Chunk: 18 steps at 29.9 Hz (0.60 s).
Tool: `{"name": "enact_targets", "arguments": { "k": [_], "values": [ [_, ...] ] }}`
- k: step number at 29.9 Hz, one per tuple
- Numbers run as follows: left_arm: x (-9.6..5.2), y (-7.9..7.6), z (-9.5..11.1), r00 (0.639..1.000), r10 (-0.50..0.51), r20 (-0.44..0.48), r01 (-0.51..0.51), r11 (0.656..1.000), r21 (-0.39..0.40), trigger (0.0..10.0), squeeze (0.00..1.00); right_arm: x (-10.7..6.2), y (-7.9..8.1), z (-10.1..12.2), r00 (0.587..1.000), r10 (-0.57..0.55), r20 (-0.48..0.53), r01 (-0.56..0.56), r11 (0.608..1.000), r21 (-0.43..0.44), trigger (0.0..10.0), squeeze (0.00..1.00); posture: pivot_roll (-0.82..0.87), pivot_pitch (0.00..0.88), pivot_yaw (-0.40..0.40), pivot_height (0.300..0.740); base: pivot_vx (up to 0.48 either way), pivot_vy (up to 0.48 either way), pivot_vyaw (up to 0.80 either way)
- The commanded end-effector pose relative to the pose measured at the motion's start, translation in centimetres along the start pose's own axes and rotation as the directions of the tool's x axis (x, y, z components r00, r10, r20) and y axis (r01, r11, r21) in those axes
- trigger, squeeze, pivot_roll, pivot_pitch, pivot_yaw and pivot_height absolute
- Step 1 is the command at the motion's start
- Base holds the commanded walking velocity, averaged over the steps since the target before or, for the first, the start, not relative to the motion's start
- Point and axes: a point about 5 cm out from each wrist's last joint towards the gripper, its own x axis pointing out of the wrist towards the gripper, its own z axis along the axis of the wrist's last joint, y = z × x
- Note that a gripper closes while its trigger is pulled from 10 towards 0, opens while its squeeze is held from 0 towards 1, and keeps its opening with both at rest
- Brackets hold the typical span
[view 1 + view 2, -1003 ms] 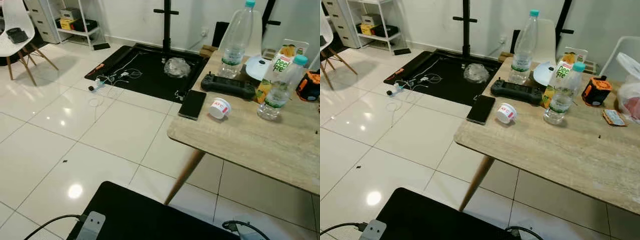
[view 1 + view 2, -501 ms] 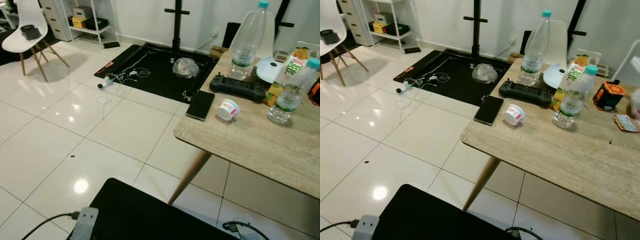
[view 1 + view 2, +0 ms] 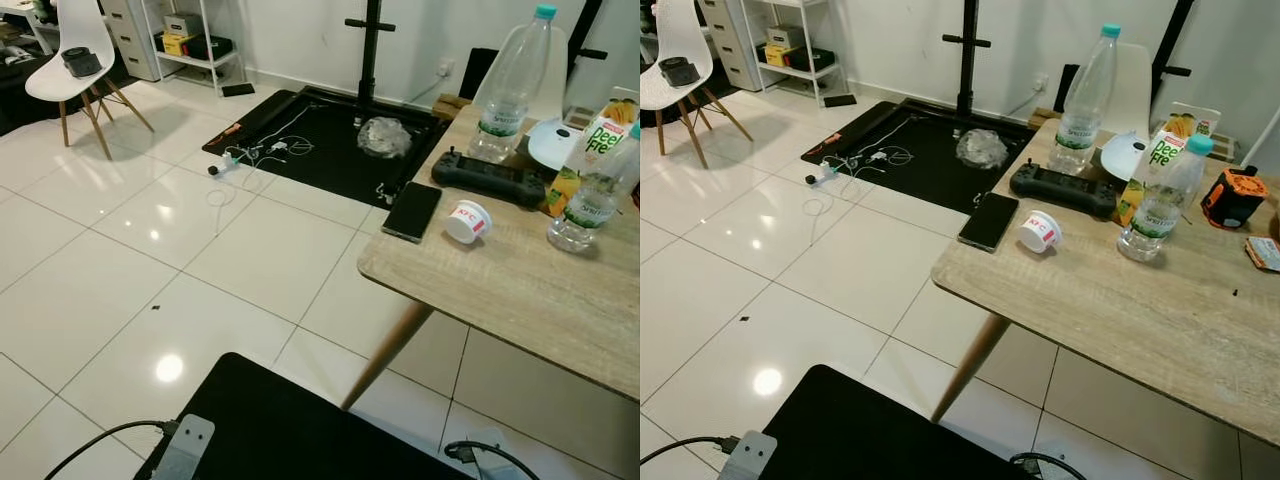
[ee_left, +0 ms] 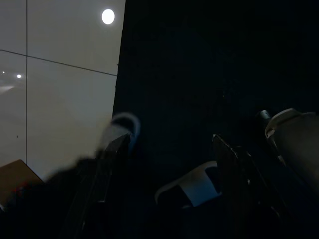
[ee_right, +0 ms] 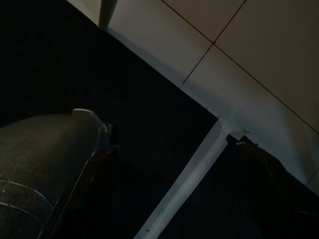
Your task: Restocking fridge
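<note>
While both arms hang idle in shade, the pale wood-grain table (image 3: 1160,320) carries two clear plastic water bottles (image 3: 1082,105), an orange juice carton (image 3: 1160,150) half hidden behind one, a black glossy phone (image 3: 989,221) and a tipped white paper cup (image 3: 1040,231). Left gripper (image 4: 172,164) and right gripper (image 5: 174,174) fingers stand apart, dim above a black surface.

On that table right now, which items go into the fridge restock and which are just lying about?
For the restock:
- tall water bottle
- smaller water bottle
- juice carton, partly behind the smaller bottle

Just lying about:
- phone at the table's edge
- black controller
- KFC cup on its side
- orange gadget
- white lid-like disc
- cables on the floor
</note>
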Motion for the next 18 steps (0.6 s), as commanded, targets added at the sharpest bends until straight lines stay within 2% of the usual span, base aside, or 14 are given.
{"name": "enact_targets", "arguments": {
  "k": [1, 6, 18],
  "values": [
    [-0.06, -0.07, -0.2, 1.0, -0.002, -0.001, 0.002, 1.0, 0.02, 10.0, 0.0, 0.06, -0.03, 0.27, 1.0, -0.004, 0.006, 0.004, 1.0, 0.01, 10.0, 0.0, 0.09, 0.0, -0.009, 0.706, 0.0, 0.0, 0.0],
    [-0.04, -0.05, -0.08, 1.0, -0.002, 0.003, 0.002, 1.0, 0.022, 10.0, 0.0, 0.05, 0.01, 0.2, 1.0, -0.005, 0.002, 0.005, 1.0, 0.015, 10.0, 0.0, 0.09, 0.0, -0.005, 0.706, 0.0, 0.0, -0.18],
    [0.0, -0.15, 0.05, 1.0, -0.003, 0.004, 0.003, 1.0, 0.022, 10.0, 0.0, 0.02, 0.02, 0.02, 1.0, -0.007, -0.003, 0.008, 0.999, 0.032, 10.0, 0.0, 0.09, 0.001, -0.005, 0.706, 0.0, 0.0, -0.7]
  ]
}}
